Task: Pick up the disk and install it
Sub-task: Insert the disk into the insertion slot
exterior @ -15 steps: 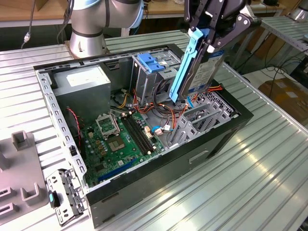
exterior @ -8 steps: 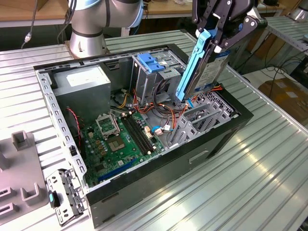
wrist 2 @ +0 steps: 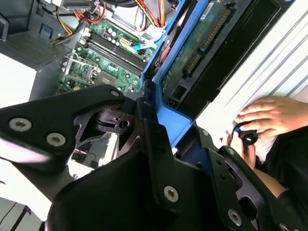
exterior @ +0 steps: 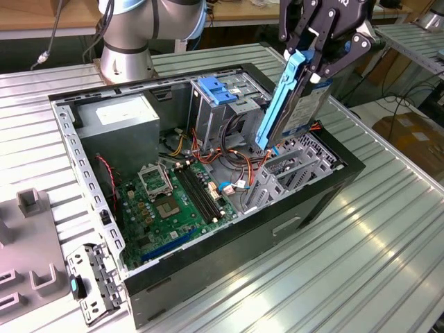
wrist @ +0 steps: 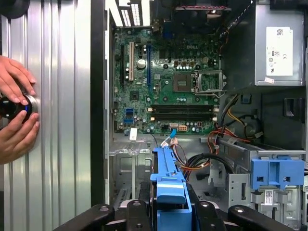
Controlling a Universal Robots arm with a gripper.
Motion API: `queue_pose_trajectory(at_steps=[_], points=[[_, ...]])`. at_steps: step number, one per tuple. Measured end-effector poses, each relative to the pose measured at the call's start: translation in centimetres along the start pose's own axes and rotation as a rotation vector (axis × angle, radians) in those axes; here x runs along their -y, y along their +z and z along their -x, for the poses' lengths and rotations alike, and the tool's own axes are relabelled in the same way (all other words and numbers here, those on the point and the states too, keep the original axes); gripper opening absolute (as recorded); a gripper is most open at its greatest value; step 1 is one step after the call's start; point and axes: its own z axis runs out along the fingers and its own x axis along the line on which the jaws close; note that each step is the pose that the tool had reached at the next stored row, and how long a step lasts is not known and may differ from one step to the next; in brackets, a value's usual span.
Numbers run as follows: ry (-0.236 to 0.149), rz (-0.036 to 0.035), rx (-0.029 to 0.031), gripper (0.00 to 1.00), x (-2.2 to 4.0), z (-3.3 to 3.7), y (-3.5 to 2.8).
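I note my hand (exterior: 313, 64) clamped on the top end of the disk (exterior: 297, 104), hanging edge-down beneath it over the open computer case (exterior: 277, 223); I judge it rigid, weighty, shock-sensitive, best gripped by its rails.

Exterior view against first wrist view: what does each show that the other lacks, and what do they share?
Exterior view: the arm's base behind the open computer case, and the disk tilted above the drive bay, clamped in the pincer. First wrist view: a person's hands around a round black object on the ribbed table beside the case. Shared: the disk's blue rail, the motherboard, the blue latch plate.
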Motion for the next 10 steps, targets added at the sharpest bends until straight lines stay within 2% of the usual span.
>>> queue_pose_trajectory(at_steps=[4,10], points=[[0.001,-0.0001,0.0005,0.37,0.29,-0.72,0.55],[0.002,0.0,-0.0001,0.37,1.23,-0.98,1.35]])
